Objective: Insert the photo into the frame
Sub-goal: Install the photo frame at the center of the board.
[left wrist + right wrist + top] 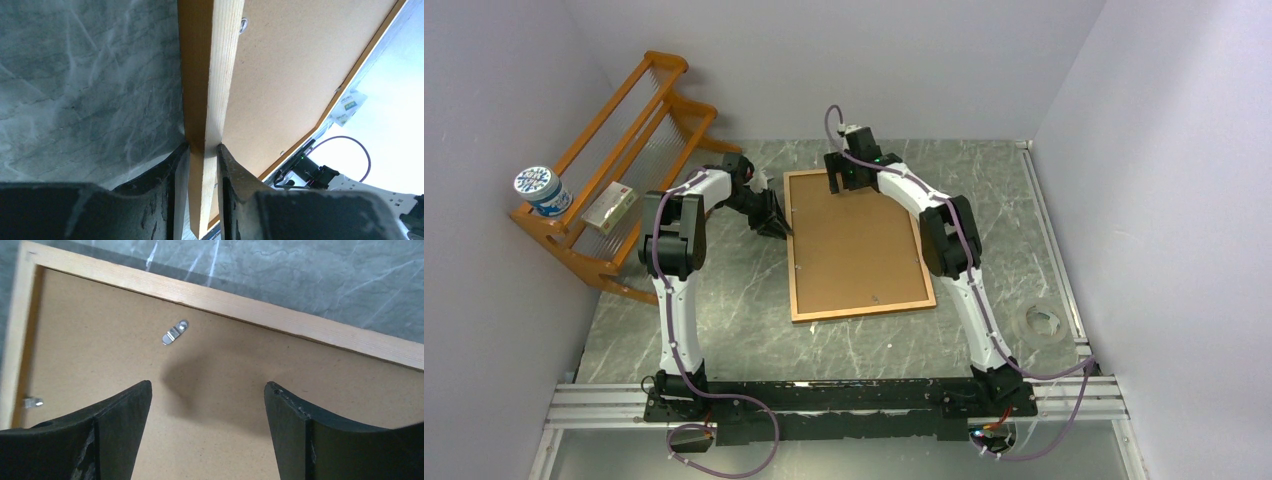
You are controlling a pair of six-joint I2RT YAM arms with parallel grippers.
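The orange-brown frame (864, 308) lies back side up on the table, with the plain brown backing board (854, 240) set in it. The photo is hidden. My left gripper (776, 222) is partly open around the frame's left rail; in the left wrist view the rail (210, 75) runs between the jaws of that gripper (203, 148). My right gripper (842, 178) is open over the board's far end. In the right wrist view it (207, 387) hangs just above the board (220, 370), near a metal clip (175, 332) and the far rail (300, 325).
An orange shelf rack (624, 170) stands at the far left against the wall, holding a blue-white tin (542, 190) and a small box (609, 208). A tape roll (1044, 322) lies at the table's right edge. Walls close in on three sides.
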